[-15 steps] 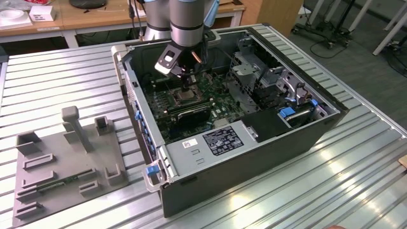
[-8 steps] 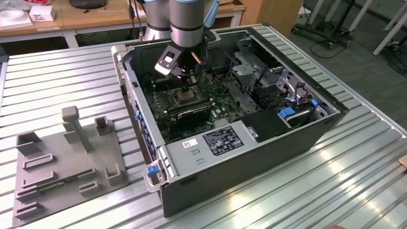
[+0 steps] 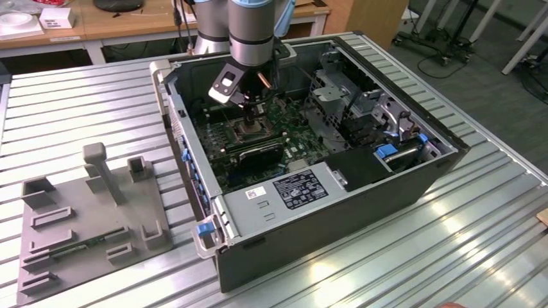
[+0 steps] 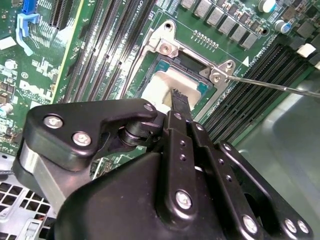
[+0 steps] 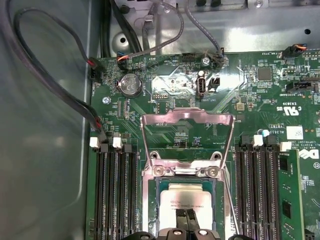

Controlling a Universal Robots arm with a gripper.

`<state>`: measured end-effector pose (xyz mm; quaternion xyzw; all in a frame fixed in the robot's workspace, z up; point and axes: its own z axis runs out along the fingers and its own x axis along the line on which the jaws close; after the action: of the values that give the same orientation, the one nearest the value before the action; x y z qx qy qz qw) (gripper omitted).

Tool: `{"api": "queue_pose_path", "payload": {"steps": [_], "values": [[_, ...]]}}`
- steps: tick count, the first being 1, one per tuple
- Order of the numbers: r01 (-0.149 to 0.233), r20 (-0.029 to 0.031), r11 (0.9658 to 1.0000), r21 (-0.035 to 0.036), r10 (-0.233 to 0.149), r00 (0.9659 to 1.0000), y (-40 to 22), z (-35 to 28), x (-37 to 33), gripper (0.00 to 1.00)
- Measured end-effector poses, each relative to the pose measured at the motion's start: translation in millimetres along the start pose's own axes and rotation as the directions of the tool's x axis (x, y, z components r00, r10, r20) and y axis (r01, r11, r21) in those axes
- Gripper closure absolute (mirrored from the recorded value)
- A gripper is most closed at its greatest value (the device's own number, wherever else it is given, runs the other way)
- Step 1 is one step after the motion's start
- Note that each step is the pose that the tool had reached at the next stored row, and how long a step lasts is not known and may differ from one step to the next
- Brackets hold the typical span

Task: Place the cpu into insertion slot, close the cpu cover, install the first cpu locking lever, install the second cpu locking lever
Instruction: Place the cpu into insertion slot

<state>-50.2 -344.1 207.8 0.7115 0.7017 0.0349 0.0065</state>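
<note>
At the exterior view's left a grey fixture tray (image 3: 86,237) lies on the ribbed table, well apart from the open computer case (image 3: 360,205). The arm reaches down into the case, with the gripper (image 3: 250,122) directly over the insertion slot (image 5: 149,200). In both wrist views the cpu (image 5: 187,197) (image 4: 162,82) lies flat inside the slot, seemingly already seated, between banks of long black memory slots (image 5: 115,190). The gripper's (image 5: 187,220) fingertips are drawn together with only a slit between them and grip nothing that shows. They sit on or just above the middle of the chip; contact cannot be told. The cpu cover (image 5: 187,119) stands swung open just beyond the slot's far edge from the fingertips, so it lies straight ahead of the jaws rather than to either side. Its hinge line runs crosswise to the memory slots' long axis, so it should fold back toward the gripper. A thin wire locking lever (image 4: 270,85) angles away unlatched from the socket corner.
</note>
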Motion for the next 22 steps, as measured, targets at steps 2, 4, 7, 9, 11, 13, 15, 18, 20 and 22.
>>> {"api": "queue_pose_path", "payload": {"steps": [2,4,7,9,11,13,15,18,20,22], "values": [[0.000,0.0002,1.0000,0.0001,0.000,1.0000,0.0,0.1,-0.1,0.89],[0.000,0.0003,1.0000,0.0001,0.000,1.0000,0.0,0.2,0.0,0.89],[0.000,-0.0003,1.0000,-0.0002,0.000,1.0000,0.0,0.9,0.0,0.89],[0.000,-0.0001,1.0000,-0.0001,0.000,1.0000,-0.1,1.9,-0.1,0.89],[0.000,-0.0001,1.0000,0.0000,0.000,1.0000,-0.2,3.0,-0.1,0.89],[0.000,-0.0004,1.0000,0.0000,0.000,1.0000,-0.2,3.6,-0.2,0.89],[0.000,-0.0008,1.0000,0.0000,0.000,1.0000,-0.3,4.7,-0.2,0.89],[0.000,-0.0006,1.0000,0.0001,0.000,1.0000,-0.3,5.2,-0.3,0.89],[0.000,-0.0006,1.0000,0.0001,0.000,1.0000,-0.3,5.3,-0.2,0.89],[0.000,-0.0007,1.0000,0.0001,0.000,1.0000,-0.3,5.3,-0.2,0.89]]}}
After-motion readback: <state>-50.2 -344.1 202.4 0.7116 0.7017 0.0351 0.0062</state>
